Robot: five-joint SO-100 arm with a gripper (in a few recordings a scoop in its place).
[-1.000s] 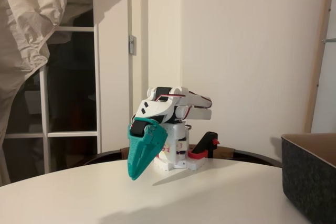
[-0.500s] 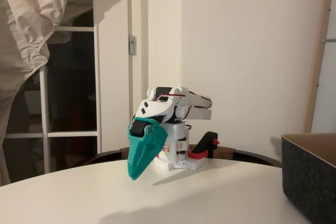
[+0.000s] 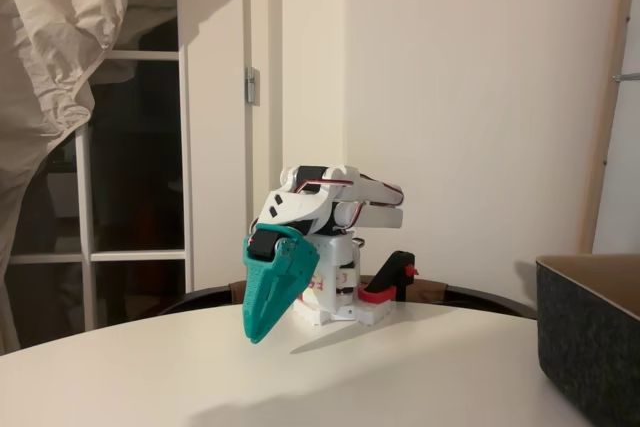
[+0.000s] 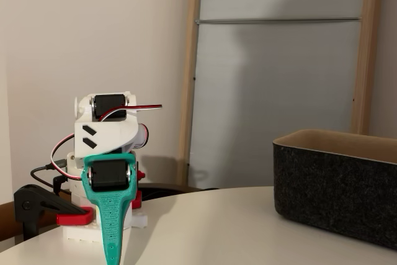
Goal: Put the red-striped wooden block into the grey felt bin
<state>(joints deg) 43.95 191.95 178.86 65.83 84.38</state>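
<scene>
The white arm is folded down over its base at the far side of the round white table (image 3: 400,367). Its teal gripper (image 3: 258,332) points outward and slightly down, tip well above the tabletop, jaws shut with nothing between them; another fixed view shows the same gripper (image 4: 111,254) edge-on and closed. The grey felt bin (image 3: 590,332) stands at the right edge of the table, well away from the gripper, and its tan inside shows at the rim (image 4: 338,184). The red-striped wooden block is out of view.
A black and red clamp (image 3: 388,282) holds the arm's base to the table edge (image 4: 37,206). A window with white bars and a pale curtain (image 3: 60,37) lie behind on the left. A wooden frame (image 4: 186,72) leans on the wall.
</scene>
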